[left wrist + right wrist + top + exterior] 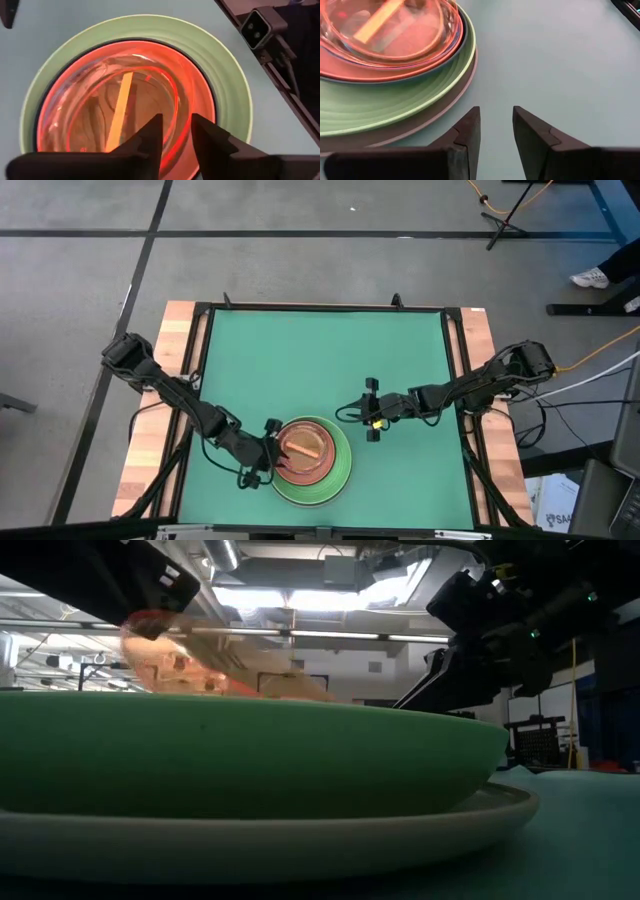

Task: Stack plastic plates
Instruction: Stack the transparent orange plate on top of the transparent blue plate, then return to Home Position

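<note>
Stacking is nearly complete: the green table mat [320, 360] carries one pile near its front edge, left of centre. At the bottom lies the grey-white plate [420, 127], only its rim showing under the light green plate [338, 472], which sits off centre on it. Inside that, a dark teal plate [447, 57] shows as a thin rim beneath the salmon plate [395, 70]. On top rest translucent small plates [125, 100], tinted red-orange by what lies under them; how many are nested there cannot be told.

The left gripper [176, 131] hangs over the near-left rim of the pile, its fingers slightly parted with the edge of the top small plate between them; whether they pinch it or have just let go cannot be told. The right gripper [496, 125] waits above bare mat just right of the pile, its jaws spread and holding nothing.

The main risk appears to sit at that rim. If the left fingers lift away while still catching the clear plate, they could tip it up or drag it off centre, so that it lies crooked in the salmon one. A sideways pull could likely slide the whole light pile on the mat. The right gripper, so near the green rim, might nudge the stack if it swings inward.
</note>
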{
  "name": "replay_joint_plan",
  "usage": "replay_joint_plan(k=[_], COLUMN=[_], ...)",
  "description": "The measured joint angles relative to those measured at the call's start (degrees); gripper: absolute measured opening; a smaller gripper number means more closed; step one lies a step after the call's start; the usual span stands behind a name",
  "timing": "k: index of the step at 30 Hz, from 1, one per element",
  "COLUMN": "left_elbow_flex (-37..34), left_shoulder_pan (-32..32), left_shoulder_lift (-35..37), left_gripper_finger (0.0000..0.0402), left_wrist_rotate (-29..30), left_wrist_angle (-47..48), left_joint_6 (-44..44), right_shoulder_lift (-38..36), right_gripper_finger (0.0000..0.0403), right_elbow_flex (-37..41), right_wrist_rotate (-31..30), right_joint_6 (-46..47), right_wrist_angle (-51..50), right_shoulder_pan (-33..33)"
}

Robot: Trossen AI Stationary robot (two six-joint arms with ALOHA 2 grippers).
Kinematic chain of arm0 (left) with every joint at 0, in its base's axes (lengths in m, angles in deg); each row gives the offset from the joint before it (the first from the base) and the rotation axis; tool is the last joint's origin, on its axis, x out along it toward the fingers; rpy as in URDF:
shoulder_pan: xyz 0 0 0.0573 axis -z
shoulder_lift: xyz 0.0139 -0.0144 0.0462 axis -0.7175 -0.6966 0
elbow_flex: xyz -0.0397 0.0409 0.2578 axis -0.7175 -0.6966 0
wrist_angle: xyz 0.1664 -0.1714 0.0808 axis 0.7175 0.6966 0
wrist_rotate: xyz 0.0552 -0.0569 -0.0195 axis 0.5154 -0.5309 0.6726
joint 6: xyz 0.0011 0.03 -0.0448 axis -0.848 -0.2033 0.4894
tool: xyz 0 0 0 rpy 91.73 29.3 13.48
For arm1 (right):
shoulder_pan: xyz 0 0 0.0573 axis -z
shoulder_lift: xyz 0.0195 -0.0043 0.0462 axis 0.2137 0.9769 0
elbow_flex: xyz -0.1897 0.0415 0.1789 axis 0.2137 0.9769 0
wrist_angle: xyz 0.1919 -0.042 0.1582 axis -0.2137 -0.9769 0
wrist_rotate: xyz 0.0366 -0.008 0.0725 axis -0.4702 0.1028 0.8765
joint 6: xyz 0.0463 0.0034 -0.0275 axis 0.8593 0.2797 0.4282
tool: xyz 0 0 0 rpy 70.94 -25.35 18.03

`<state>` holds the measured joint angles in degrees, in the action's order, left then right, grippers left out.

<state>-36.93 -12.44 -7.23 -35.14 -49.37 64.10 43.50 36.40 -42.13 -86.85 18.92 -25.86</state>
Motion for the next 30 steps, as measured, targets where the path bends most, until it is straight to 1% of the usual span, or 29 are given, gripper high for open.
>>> replay_joint_plan(k=[2,5,9,13,17,24,30], left_elbow_flex=[0.0,0.0,0.0,0.0,0.0,0.0,0.0], left_shoulder_pan=[0.0,0.0,0.0,0.0,-0.1,-2.2,-5.1], left_shoulder_lift=[0.2,1.0,2.6,5.1,7.2,8.1,8.5], left_gripper_finger=[0.0102,0.0106,0.0105,0.0104,0.0104,0.0104,0.0104], left_wrist_rotate=[-1.4,-2.1,-2.0,-2.0,-1.3,1.6,1.9], left_wrist_angle=[0.1,0.5,0.8,1.1,1.1,1.3,1.9], left_joint_6=[0.0,0.0,0.0,0.6,1.4,-1.8,-6.8], right_shoulder_lift=[0.0,0.0,0.0,0.0,0.0,0.0,0.0], right_gripper_finger=[0.0106,0.0106,0.0106,0.0106,0.0106,0.0106,0.0106], right_elbow_flex=[0.0,0.0,0.0,0.0,0.0,0.0,0.0], right_wrist_rotate=[0.0,0.0,0.1,1.8,2.1,2.1,2.1], right_joint_6=[0.0,0.0,0.0,0.0,0.0,0.0,0.0], right_wrist_angle=[0.0,0.0,-0.2,-0.7,-1.1,-1.2,-0.9], right_shoulder_pan=[0.0,0.0,0.0,0.0,0.0,0.0,0.0])
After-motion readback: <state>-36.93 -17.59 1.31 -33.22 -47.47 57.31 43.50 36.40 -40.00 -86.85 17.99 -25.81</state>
